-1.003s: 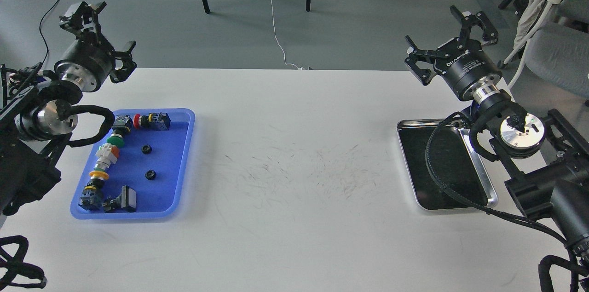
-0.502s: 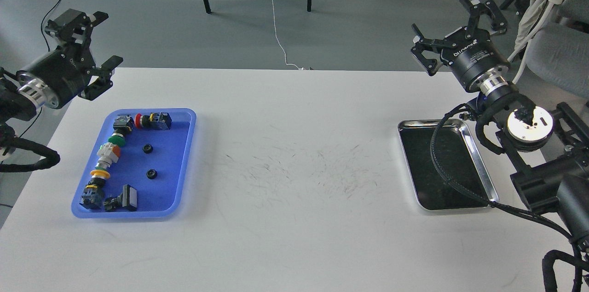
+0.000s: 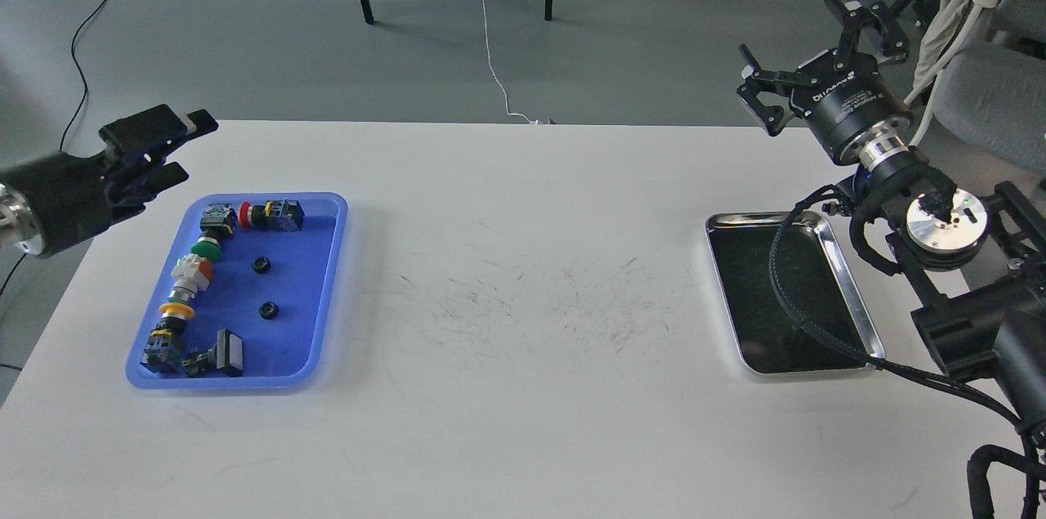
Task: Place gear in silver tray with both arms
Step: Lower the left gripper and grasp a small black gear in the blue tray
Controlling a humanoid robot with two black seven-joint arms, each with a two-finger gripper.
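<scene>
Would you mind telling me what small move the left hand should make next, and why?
Probably lower the left hand toward one of the two small black gears in the blue tray. The hand is beside the tray's far left corner holding nothing, and the silver tray is empty.

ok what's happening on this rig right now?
Nothing is held yet. The left claw hangs high by the far left corner of the blue tray, which holds switch parts and two small black gears. The right claw is raised beyond the table's far right edge, open and empty. The silver tray on the right is empty, with the right arm's cable looping over it.
</scene>
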